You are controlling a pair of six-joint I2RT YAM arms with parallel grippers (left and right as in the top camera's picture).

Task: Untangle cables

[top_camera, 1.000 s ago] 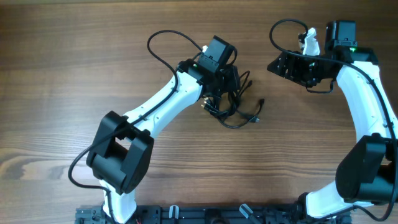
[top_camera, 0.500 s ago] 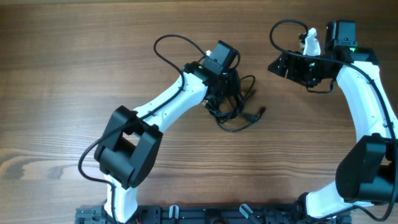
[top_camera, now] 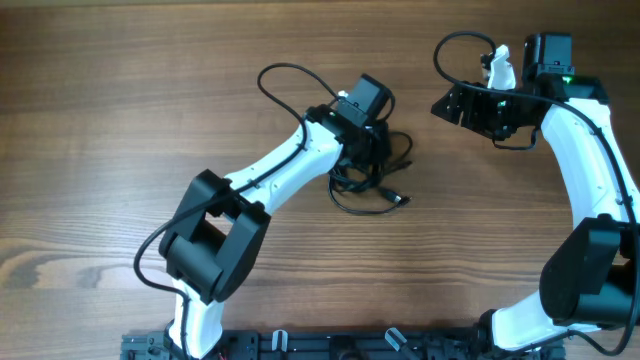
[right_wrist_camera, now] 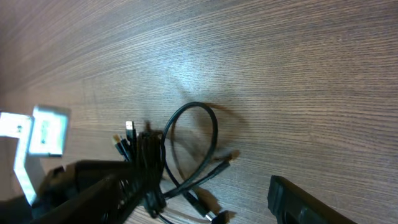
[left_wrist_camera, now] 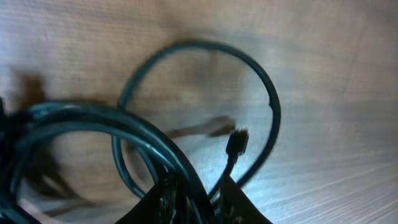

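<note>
Wood-grain table (top_camera: 120, 120), brown. Black cables (top_camera: 352, 181) bunched at mid-table toward the far side, one loop and a small plug (top_camera: 401, 199) trailing right. Left gripper (left_wrist_camera: 204, 198) down on the bunch, hiding part of it from above; fingers close together with strands between them, firm hold impossible to tell. Right gripper (top_camera: 445, 104) well apart to the right, spread wide, holding nothing. White part (top_camera: 498, 68) on the right arm.

We saw the left fingers (left_wrist_camera: 245, 210) narrow around the tangle of thin black flexible cables (top_camera: 372, 175) and shift right; the loose plug end (top_camera: 402, 198) swung nearer the tangle.
</note>
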